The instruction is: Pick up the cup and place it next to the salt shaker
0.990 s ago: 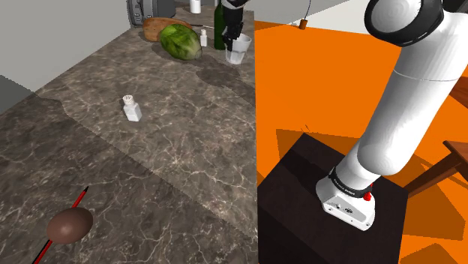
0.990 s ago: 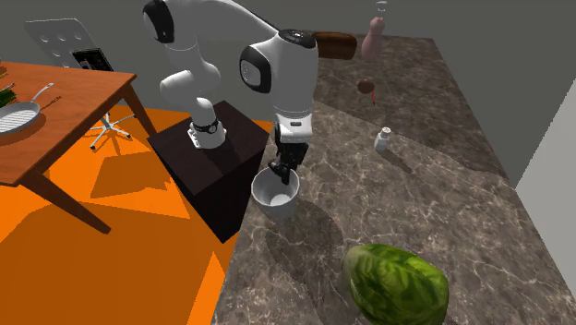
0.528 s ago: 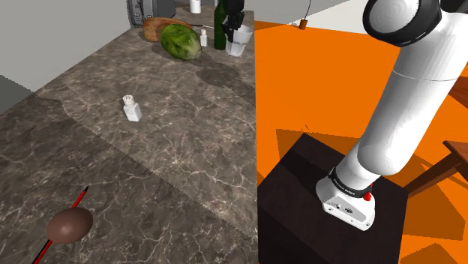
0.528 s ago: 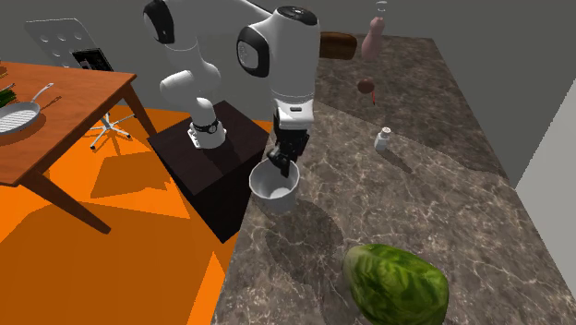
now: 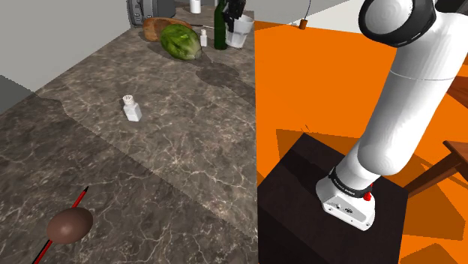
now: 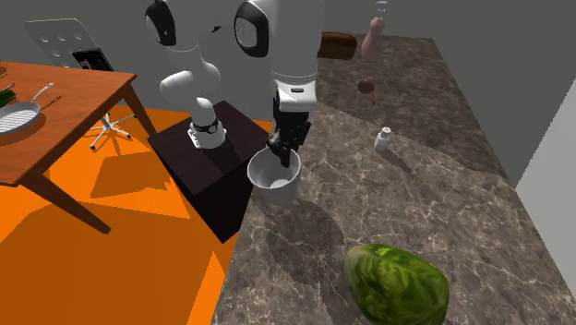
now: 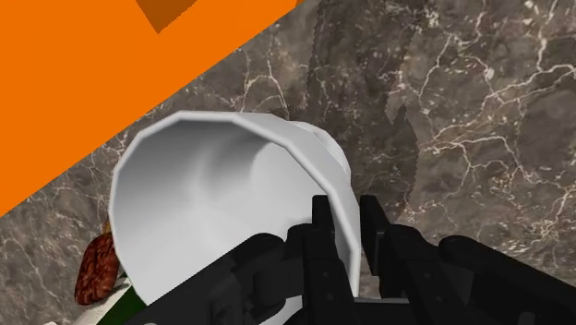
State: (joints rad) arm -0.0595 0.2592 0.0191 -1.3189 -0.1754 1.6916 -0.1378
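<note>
Wrist view confirms your gripper [image 7: 345,222] is clamped on the white cup [image 7: 222,194], one finger inside the rim and one outside. Second exterior view places the cup above the counter [image 6: 443,212] edge beside the stand [image 6: 208,175], well apart from the salt shaker [image 6: 382,139].

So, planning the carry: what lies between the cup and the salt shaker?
Nothing: only bare counter separates the cup from the salt shaker, as the second exterior view shows.
</note>
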